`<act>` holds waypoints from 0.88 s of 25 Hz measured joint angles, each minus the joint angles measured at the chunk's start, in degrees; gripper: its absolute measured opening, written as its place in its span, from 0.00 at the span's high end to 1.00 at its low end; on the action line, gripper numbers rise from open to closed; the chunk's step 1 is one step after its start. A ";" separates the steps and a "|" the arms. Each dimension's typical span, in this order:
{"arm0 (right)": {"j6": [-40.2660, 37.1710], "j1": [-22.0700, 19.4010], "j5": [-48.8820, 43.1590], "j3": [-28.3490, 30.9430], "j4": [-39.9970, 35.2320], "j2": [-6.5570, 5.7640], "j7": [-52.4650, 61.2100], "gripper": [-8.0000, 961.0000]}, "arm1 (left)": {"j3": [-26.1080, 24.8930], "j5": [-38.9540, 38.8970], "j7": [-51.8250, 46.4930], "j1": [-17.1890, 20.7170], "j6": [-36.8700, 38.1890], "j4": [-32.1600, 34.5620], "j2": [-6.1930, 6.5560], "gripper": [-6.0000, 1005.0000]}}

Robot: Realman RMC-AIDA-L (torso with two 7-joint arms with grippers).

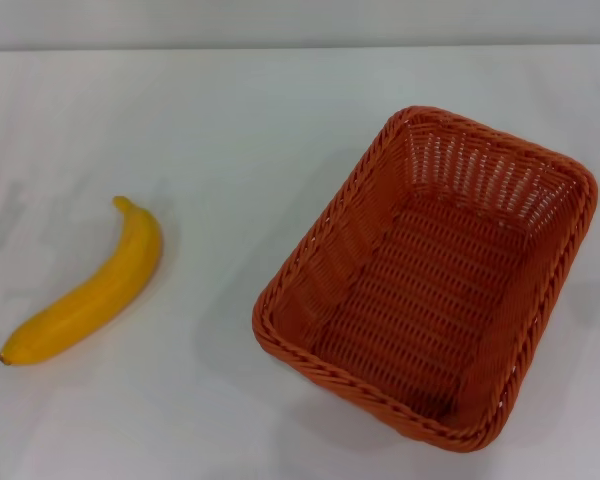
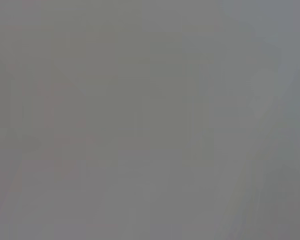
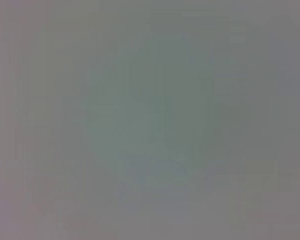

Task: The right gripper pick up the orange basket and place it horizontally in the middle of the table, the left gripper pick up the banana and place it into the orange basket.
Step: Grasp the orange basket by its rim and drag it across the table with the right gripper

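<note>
In the head view the orange basket rests on the right half of the white table, turned at an angle with its long axis running from near left to far right. Nothing lies inside it. The yellow banana lies flat on the left side of the table, stem toward the far side and dark tip toward the near left. A wide gap of bare tabletop separates the two. Neither gripper shows in the head view. Both wrist views give only a featureless grey field with no fingers or objects.
The table's far edge meets a pale wall along the top of the head view. Bare white surface lies between the banana and the basket and behind both.
</note>
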 joint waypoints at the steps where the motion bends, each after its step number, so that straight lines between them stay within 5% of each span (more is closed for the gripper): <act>1: 0.00 0.07 0.00 0.00 0.00 0.00 0.00 0.18 | 0.00 -0.02 0.00 0.01 0.00 -0.01 0.00 0.12; 17: 0.77 0.48 0.00 -0.27 -0.74 0.05 2.18 0.20 | 0.00 -0.06 0.00 0.24 0.00 -0.40 -0.02 0.12; 22: 1.31 0.25 0.00 -6.46 -4.55 -1.56 8.27 0.20 | -0.07 -0.05 0.00 0.40 0.00 -0.44 -0.02 0.13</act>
